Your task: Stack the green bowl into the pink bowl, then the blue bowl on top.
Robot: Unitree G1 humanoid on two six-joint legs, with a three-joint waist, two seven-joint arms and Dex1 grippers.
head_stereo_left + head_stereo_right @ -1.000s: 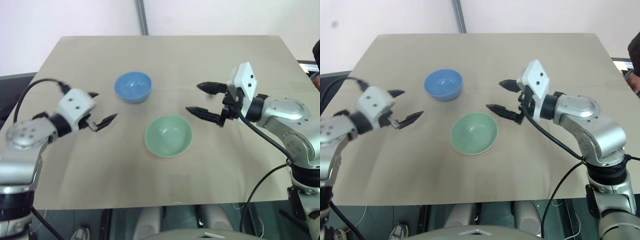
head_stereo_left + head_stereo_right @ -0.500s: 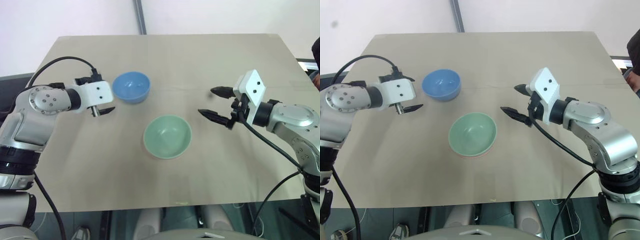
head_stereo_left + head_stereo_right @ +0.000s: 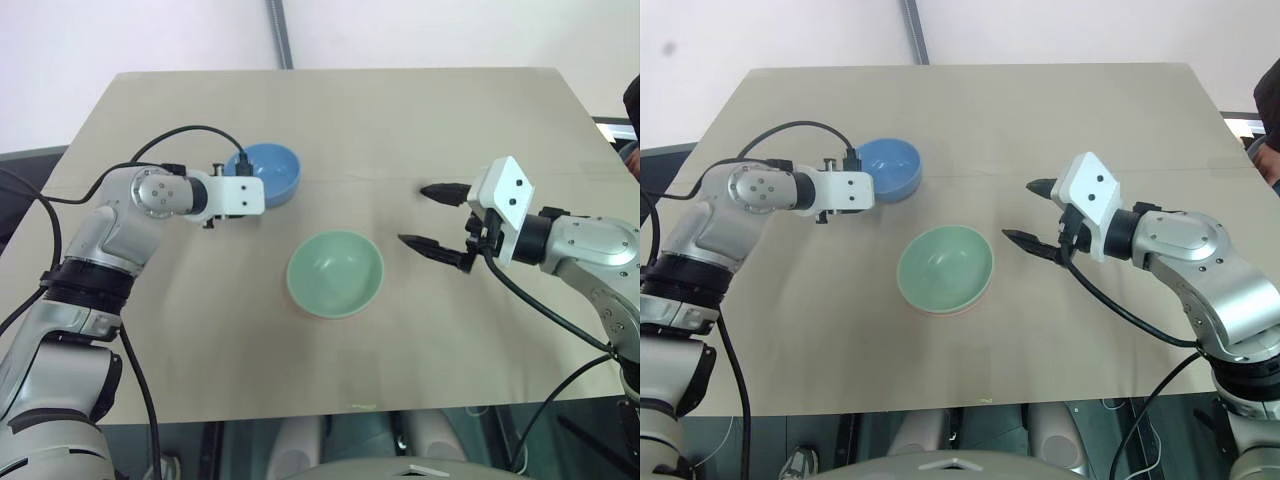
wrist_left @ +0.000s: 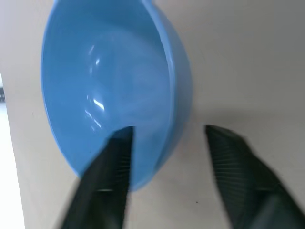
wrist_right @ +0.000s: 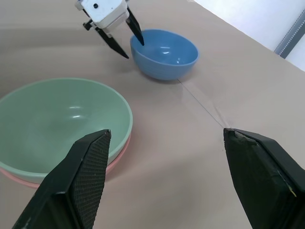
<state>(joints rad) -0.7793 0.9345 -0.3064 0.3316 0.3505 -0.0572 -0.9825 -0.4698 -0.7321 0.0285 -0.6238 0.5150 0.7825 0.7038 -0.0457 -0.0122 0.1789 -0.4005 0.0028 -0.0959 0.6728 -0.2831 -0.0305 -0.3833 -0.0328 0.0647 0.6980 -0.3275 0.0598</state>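
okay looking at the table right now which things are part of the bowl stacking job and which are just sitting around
Part of the job:
- green bowl, already nested in the pink bowl
- blue bowl, with the left gripper straddling its rim
- right gripper, open, off to the side

Just there:
- table
- pole behind the table

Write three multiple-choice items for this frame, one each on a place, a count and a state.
1. Where is the round mint-green plastic bowl?
A. nested in the salmon-pink plastic bowl
B. upside down on the table
C. inside the blue one

2. How many bowls are there?
A. two
B. three
C. four

3. How do the left gripper's black fingers stand at the round sky-blue plastic bowl?
A. clear of it
B. both inside it
C. astride its rim

Key: 1 A, a pink rim shows under the green; 2 B, green, pink, blue; 3 C, one finger inside, one outside.
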